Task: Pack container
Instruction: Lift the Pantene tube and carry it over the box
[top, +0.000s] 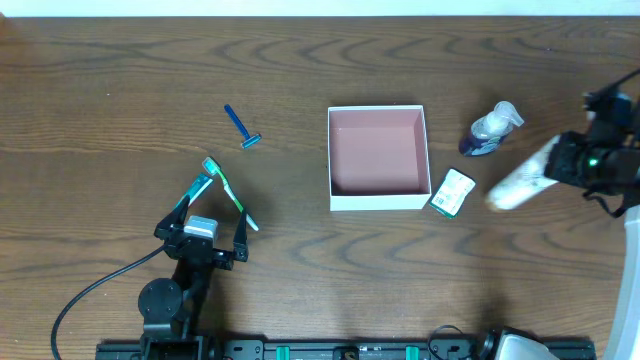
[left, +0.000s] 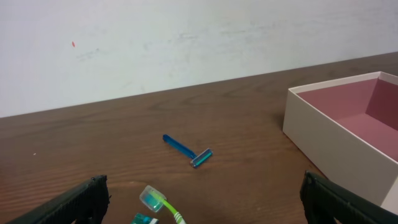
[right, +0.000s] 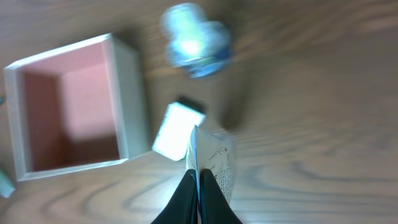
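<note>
At the far left of the dark wooden worktop (top: 90, 90), toward the front edge: left tool (top: 218, 210), spread wide, gripping nothing. Between its fingers (left: 81, 202), a green toothbrush (top: 228, 192), lying flat and slantwise, head toward the back, no finger visibly on it from the wrist view. Behind that and a little to the right, well apart: a blue razor (top: 242, 127), flat on the wood, head toward the front right. Further right, about mid-worktop: the container (top: 378, 203), open side up, thin white walls, dusty pink inside, nothing in it. From the left wrist, a large part of it at the right edge, well clear of the razor. Just beside the container's front right corner: a small white and green packet (top: 453, 192), lying flat, contact with the wall impossible to judge. Behind the packet, near the container's back right corner: a clear pump bottle (top: 490, 128) with a dark base, apparently upright. At the far right: right tool (top: 553, 165), closed tight on one end of a white tube (top: 518, 183), the free end slanting toward the packet. Tube lifted off the wood. From the right wrist, all blurred: both black fingers pressed together on the tube's flat end, with packet, bottle and container beyond.
</note>
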